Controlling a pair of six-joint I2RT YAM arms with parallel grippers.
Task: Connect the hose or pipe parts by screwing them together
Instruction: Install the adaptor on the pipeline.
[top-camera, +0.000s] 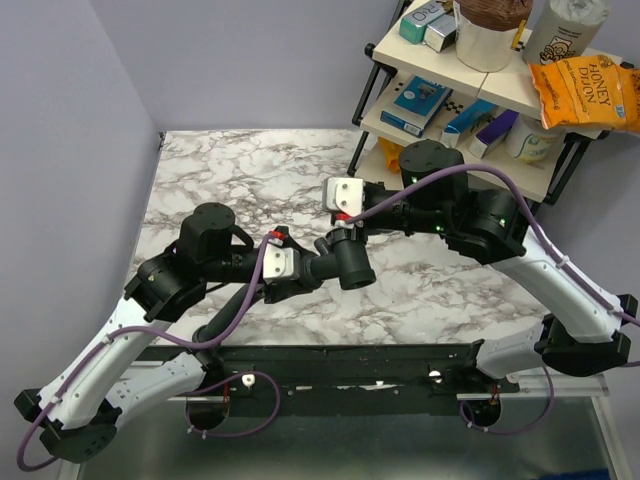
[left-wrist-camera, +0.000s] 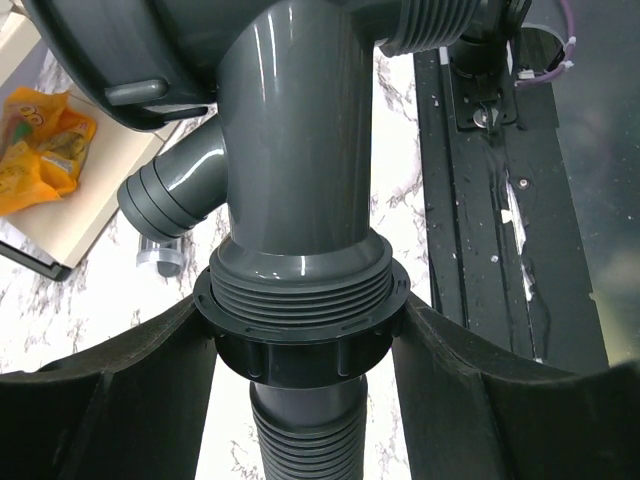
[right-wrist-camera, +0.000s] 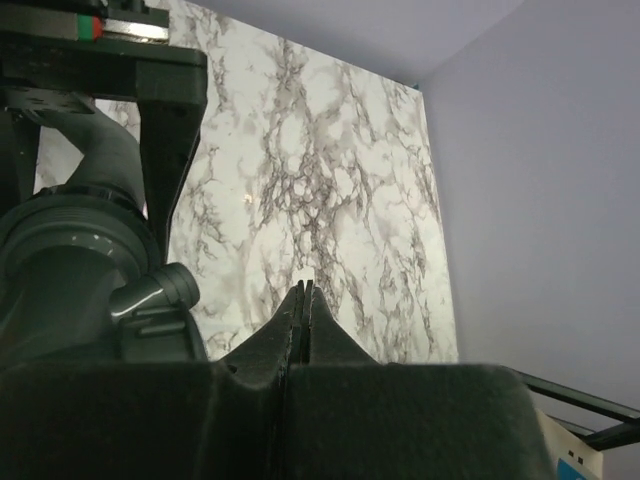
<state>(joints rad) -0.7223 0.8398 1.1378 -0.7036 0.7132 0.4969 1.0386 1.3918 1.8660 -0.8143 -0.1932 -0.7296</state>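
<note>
The black ribbed hose (top-camera: 235, 312) runs from the table's near edge up to its collar nut (left-wrist-camera: 300, 345). My left gripper (left-wrist-camera: 302, 350) holds that nut, one finger (left-wrist-camera: 130, 400) pressed on each side. The nut sits on the threaded end of the dark Y-shaped fitting (left-wrist-camera: 295, 150), with several threads bare above it. The fitting's side branch (left-wrist-camera: 170, 195) is a short dark stub. In the top view the fitting (top-camera: 347, 264) hangs above mid-table. My right gripper (right-wrist-camera: 307, 290) is shut on nothing, just beside the fitting (right-wrist-camera: 70, 270); from above it (top-camera: 344, 232) points sideways past it.
A shelf rack (top-camera: 470, 100) stands at the back right with boxes and an orange snack bag (top-camera: 585, 90). Walls close off the table's far and left sides. A black rail (top-camera: 350, 360) runs along the near edge between the arm bases.
</note>
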